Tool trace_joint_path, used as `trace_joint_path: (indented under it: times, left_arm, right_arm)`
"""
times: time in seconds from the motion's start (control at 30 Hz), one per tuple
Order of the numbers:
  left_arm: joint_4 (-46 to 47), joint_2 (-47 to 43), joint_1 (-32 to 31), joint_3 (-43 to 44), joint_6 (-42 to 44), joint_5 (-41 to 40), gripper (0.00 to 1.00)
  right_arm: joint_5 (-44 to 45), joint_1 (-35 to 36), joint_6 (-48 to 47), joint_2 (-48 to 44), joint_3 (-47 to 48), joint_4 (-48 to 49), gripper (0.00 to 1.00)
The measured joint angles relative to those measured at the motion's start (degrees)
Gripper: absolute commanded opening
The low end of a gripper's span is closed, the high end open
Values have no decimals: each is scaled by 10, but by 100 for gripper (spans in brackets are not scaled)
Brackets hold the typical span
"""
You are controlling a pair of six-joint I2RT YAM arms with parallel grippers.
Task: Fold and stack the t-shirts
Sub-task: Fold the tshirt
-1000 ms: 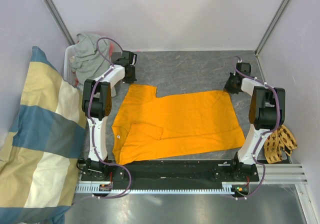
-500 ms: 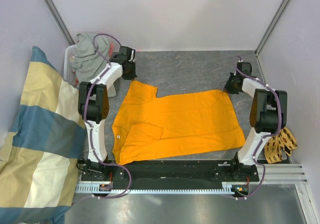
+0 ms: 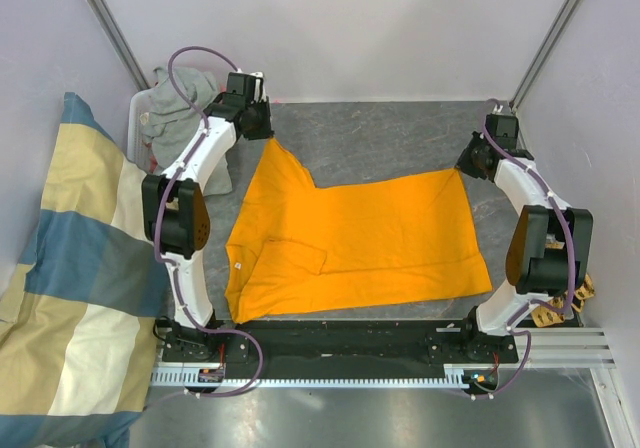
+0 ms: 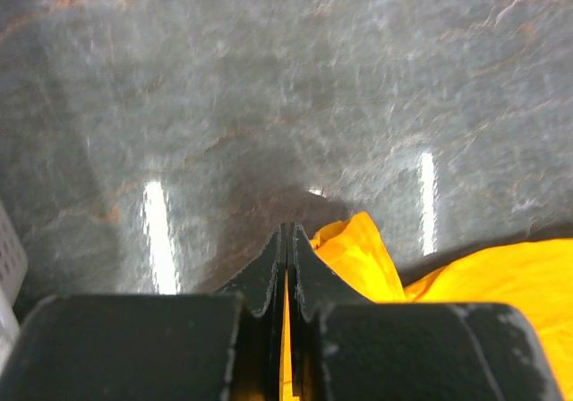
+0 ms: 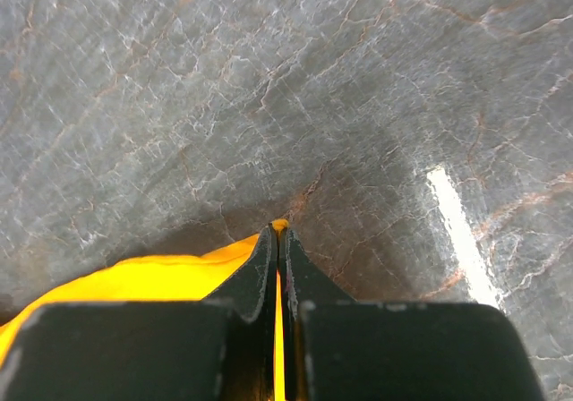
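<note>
Orange tee [image 3: 350, 238] corners lifted higher (2 tools [image 3: 268, 136] [image 3: 463, 166])

The left gripper [image 3: 265, 135] and right gripper [image 3: 467, 163] now rise well above the desk [image 3: 385, 133], lifting the orange t-shirt [image 3: 370, 238] far corners along.

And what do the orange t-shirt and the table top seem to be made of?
The orange t-shirt: soft matte cloth, likely cotton knit; it lies limp and creased. The table top: grey veined stone look, glossy with glare streaks; stone or laminate, I cannot tell.
</note>
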Motion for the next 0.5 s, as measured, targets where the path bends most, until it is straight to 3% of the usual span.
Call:
trace_joint_path:
  times: [0.33, 0.5]
  left_arm:
    - [-11, 78, 0, 107, 0, 30, 2]
    - [-15, 83, -2, 103, -1, 47, 2]
  right_arm:
    - [25, 0, 28, -8, -5, -14, 0]
    - [30, 0, 32, -12, -17, -12, 0]
